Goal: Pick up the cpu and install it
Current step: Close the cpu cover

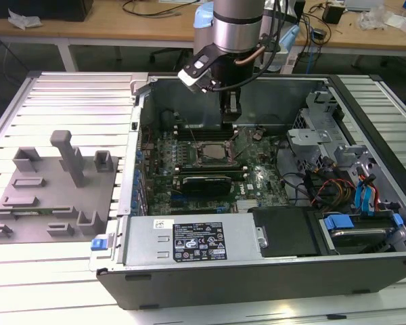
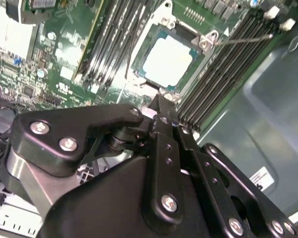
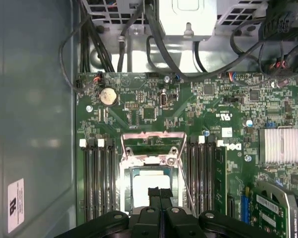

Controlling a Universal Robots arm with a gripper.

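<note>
Grey plastic blocks (image 1: 73,162) on slatted table (image 1: 74,95)

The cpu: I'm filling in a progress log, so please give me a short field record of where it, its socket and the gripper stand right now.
cpu: lying flat in the socket, silver top up
retention frame: swung open, not over the chip
gripper: fingers together, holding nothing, over the chip's edge; contact cannot be told
computer case: open, arm reaching inside
grey blocks: outside the case, on the exterior view's left
</note>
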